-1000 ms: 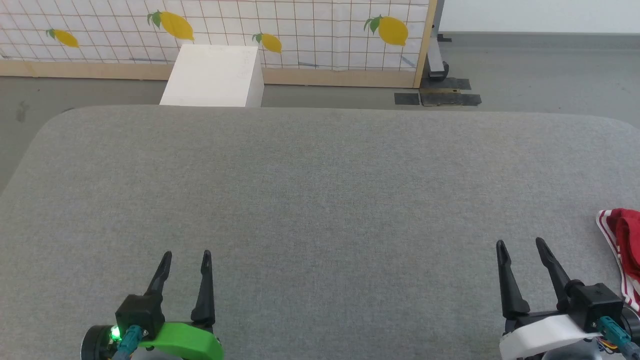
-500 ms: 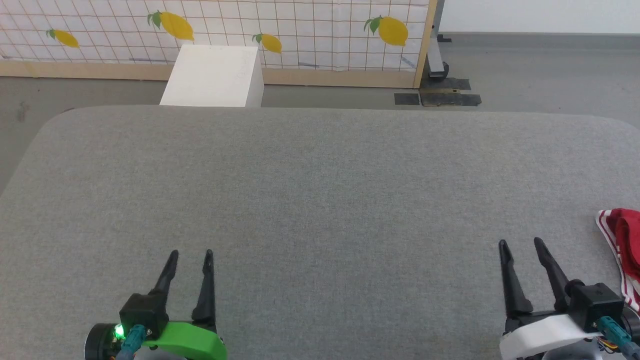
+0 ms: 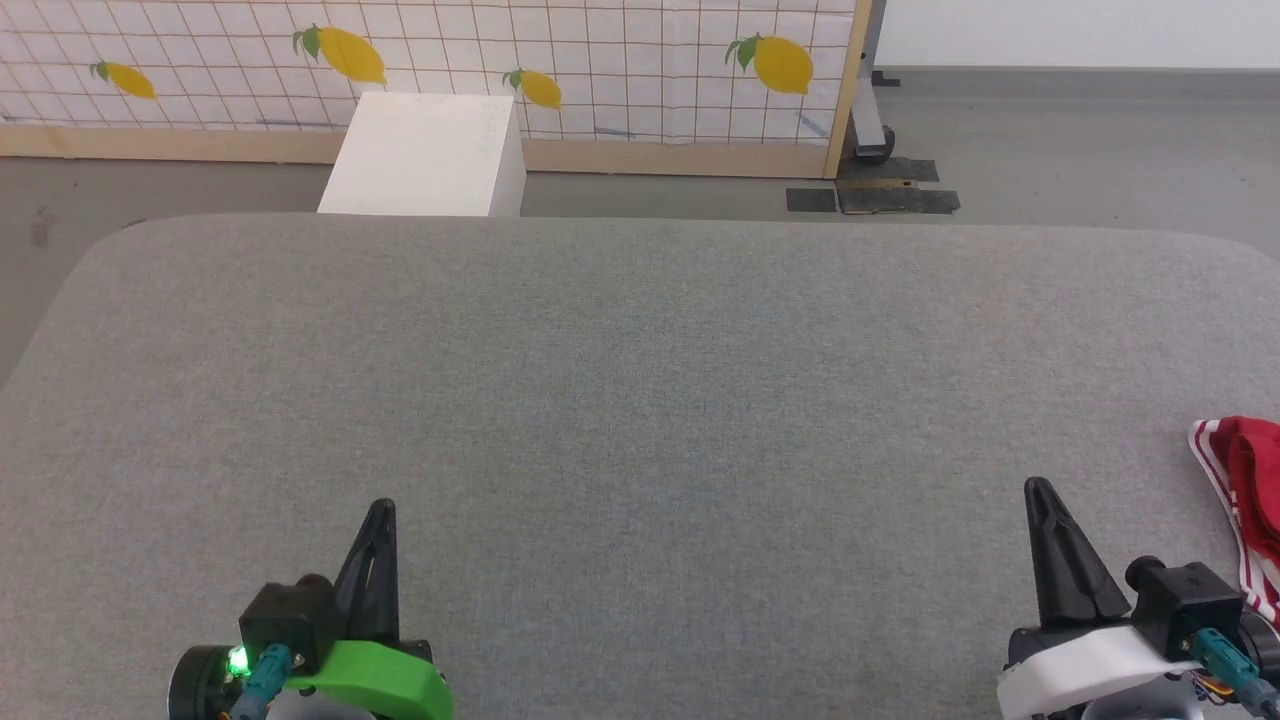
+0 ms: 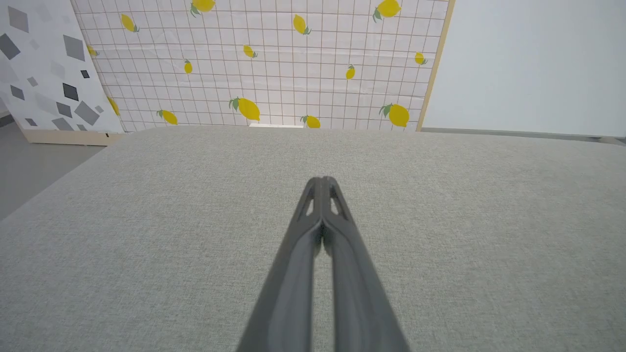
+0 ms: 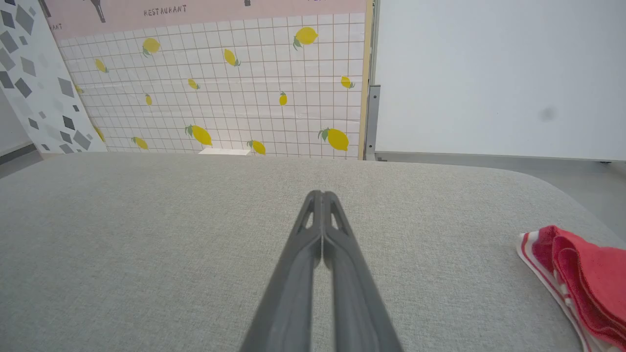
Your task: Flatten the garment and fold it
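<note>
Surface (image 3: 640, 400): broad, covered in grey woven cloth with a fine flecked grain, far corners rounded, lying flat. Garment (image 3: 1256, 480): red soft knit with a red-and-white striped trim along its left border, bunched in rumpled folds at the near right edge of the surface and cut off by the head view's right side; its print cannot be made out. Left hand (image 3: 380, 512): two long dark tapering fingers on a glossy green mount with a small lit green lamp, near left, fingers pressed together into one point and holding nothing, poised well above bare cloth. Right hand (image 3: 1040, 490): the same dark fingers on a white mount, near right, also closed tip to tip and empty, just left of the garment and apart from it. In the wrist views each finger shows a slotted cut-out behind its tip. White box (image 3: 425, 155): plain, matt, block-shaped, standing on the grey floor (image 3: 1100, 140) beyond the far edge. Screen (image 3: 600, 60): white grid-lined sheet printed with yellow lemons, in a pale wooden frame, behind the box. Change from a second ago: both hands stood with fingers spread apart; both are now closed. The garment lies where it did.
</note>
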